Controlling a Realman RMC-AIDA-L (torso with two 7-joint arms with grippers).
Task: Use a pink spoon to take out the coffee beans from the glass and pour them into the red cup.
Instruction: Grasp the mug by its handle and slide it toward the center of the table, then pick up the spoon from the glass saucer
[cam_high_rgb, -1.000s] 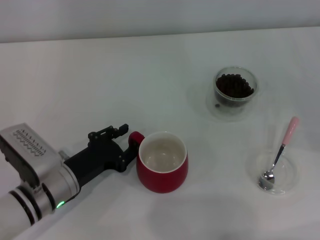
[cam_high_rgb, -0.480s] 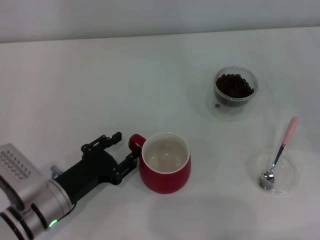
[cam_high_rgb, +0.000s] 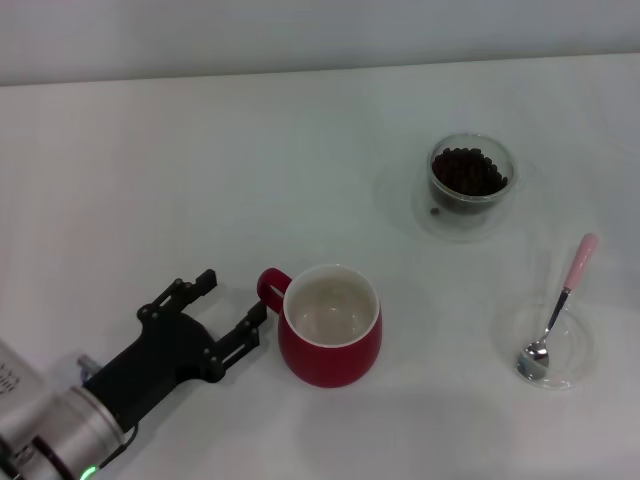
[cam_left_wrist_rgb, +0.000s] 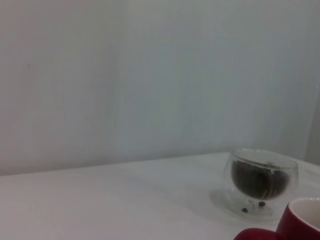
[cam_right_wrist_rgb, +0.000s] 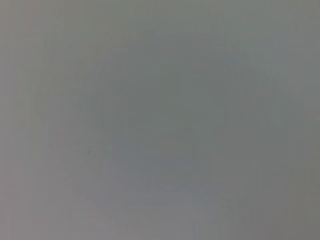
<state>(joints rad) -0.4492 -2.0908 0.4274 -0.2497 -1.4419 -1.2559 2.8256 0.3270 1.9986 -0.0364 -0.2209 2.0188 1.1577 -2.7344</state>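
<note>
1. Head view shows the pink spoon (cam_high_rgb: 563, 300) at the lower right of the frame, its silver bowl resting in a flat clear dish (cam_high_rgb: 582, 350) and its pale handle angled up over the rim onto the white counter (cam_high_rgb: 200, 150).
2. That spoon looks light, thin and stiff, with a smooth handle that could well be slippery; I judge the pink handle, past the dish rim, the best place to take hold (the neck is too thin and the bowl must stay free).
3. The glass (cam_high_rgb: 471, 180) sits at the upper right, well apart from the spoon, holding a heap of coffee beans (cam_high_rgb: 467, 171); a stray bean or two lies just beside its base. It is likely fragile and easy to tip, and the beans are loose and will roll off a tilted spoon.
4. The red cup (cam_high_rgb: 330, 325) stands at lower centre, looking empty, heavy and stable, with its handle toward the left gripper (cam_high_rgb: 222, 310).
5. Left gripper sits at the lower left, jaws spread wide and holding nothing, one tip just beside the cup handle; I cannot tell whether it touches.
6. Left wrist view shows the glass (cam_left_wrist_rgb: 263, 177) and a corner of the red cup (cam_left_wrist_rgb: 295, 222). No right gripper shows in any view (its wrist camera gives a blank grey field).
</note>
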